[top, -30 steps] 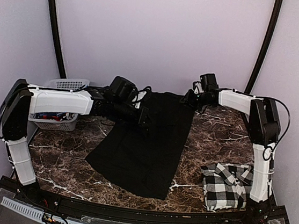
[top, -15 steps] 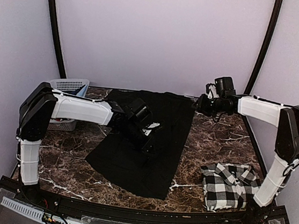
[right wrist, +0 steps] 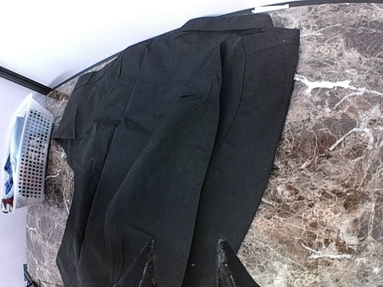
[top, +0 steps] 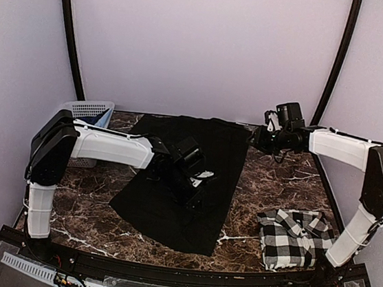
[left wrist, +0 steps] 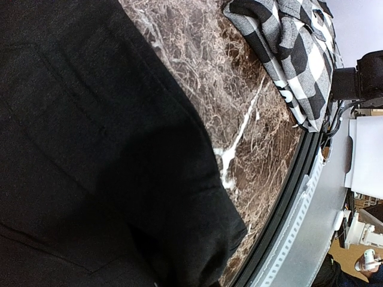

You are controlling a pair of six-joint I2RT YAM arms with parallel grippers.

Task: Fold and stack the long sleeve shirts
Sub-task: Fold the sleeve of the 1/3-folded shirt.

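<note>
The black shirt lies opened out flat on the middle of the marble table, its collar end toward the far wall and its hem toward the near edge. Its outline looks unchanged over the last second. What has changed is the arms. The left gripper has swung from the shirt's far middle part to the middle of the cloth. The right gripper has drawn back from the far right corner toward the right wall.

I judge that spreading is finished and the first fold is about to start. The checked shirt already sits folded near the right front corner, well apart from the black one, so stacking is still to come.

The left gripper hangs low over the shirt's centre with its jaws closed. Its own camera shows black cloth and no fingers, so I cannot tell whether any fabric is pinched. The right gripper's fingers stand parted and empty, just beside the shirt's far right edge. The white lattice basket stands off the far left corner.
</note>
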